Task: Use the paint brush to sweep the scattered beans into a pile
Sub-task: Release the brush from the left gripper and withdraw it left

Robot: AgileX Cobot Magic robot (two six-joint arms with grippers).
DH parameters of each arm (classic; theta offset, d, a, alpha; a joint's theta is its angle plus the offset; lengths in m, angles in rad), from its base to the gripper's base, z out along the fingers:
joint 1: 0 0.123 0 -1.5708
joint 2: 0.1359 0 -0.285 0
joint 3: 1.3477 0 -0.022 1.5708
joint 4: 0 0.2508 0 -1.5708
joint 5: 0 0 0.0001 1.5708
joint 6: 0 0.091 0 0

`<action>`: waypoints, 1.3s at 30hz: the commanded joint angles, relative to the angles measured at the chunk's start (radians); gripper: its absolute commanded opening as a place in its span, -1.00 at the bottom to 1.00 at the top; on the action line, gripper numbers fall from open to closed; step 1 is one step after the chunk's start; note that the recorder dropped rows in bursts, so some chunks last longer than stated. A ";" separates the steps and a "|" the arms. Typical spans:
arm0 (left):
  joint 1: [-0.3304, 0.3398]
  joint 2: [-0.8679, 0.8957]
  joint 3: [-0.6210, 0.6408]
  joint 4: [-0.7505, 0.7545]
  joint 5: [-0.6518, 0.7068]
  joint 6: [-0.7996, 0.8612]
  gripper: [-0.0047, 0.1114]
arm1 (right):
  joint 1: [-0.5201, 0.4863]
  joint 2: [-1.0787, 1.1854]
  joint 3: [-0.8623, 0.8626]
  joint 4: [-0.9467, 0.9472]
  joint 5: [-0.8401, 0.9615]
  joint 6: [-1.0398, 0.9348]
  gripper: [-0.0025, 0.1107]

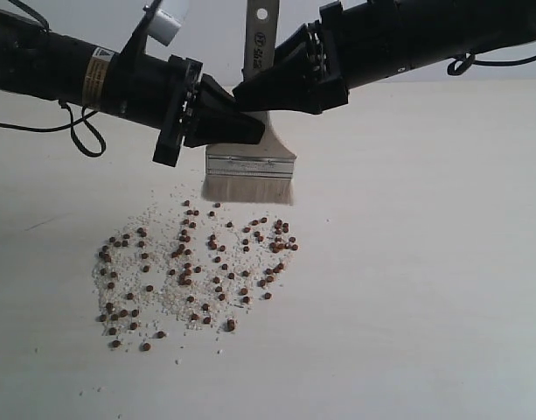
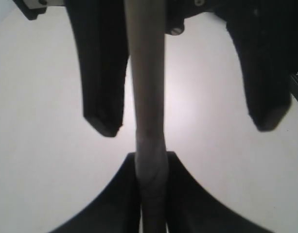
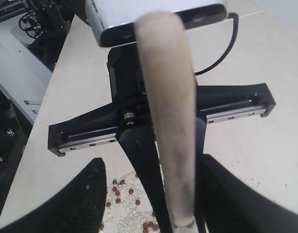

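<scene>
The paint brush (image 1: pixel 250 162) hangs upright, handle up and cream bristles (image 1: pixel 248 188) down, at the far edge of the beans (image 1: pixel 193 271). These lie scattered in a wide patch with whitish grit; no pile shows. My left gripper (image 1: pixel 254 133) is shut on the wooden handle (image 2: pixel 148 97) just above the ferrule, seen clamped in the left wrist view (image 2: pixel 151 160). My right gripper (image 1: pixel 246 94) sits slightly higher on the handle, open, with its fingers (image 2: pixel 105 121) wide apart on both sides. In the right wrist view (image 3: pixel 152 162) it straddles the handle (image 3: pixel 168 111) without touching it, with beans (image 3: pixel 120 191) below.
A black cable (image 1: pixel 88 140) loops under the left arm. The pale table (image 1: pixel 425 289) stretches to the right and front of the scatter. Beyond the table's edge (image 3: pixel 51 77) in the right wrist view stand dark equipment and cables (image 3: pixel 37 19).
</scene>
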State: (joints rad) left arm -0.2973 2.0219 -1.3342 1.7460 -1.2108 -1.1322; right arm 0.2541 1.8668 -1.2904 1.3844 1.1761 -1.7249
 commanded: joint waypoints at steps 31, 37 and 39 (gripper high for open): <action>0.009 -0.005 -0.001 -0.005 -0.010 -0.057 0.40 | 0.002 -0.013 -0.005 0.011 -0.124 0.022 -0.96; 0.099 -0.005 -0.001 -0.002 -0.010 -0.071 -0.24 | 0.002 -0.090 -0.005 -0.127 -0.455 0.191 -0.96; 0.141 -0.005 -0.001 -0.002 -0.010 -0.089 -0.61 | 0.002 -0.114 -0.005 -0.186 -0.562 0.293 -0.96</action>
State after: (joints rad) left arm -0.2055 2.0219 -1.3343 1.7494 -1.2235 -1.1950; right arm 0.2556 1.7932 -1.2924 1.2575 0.7700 -1.5545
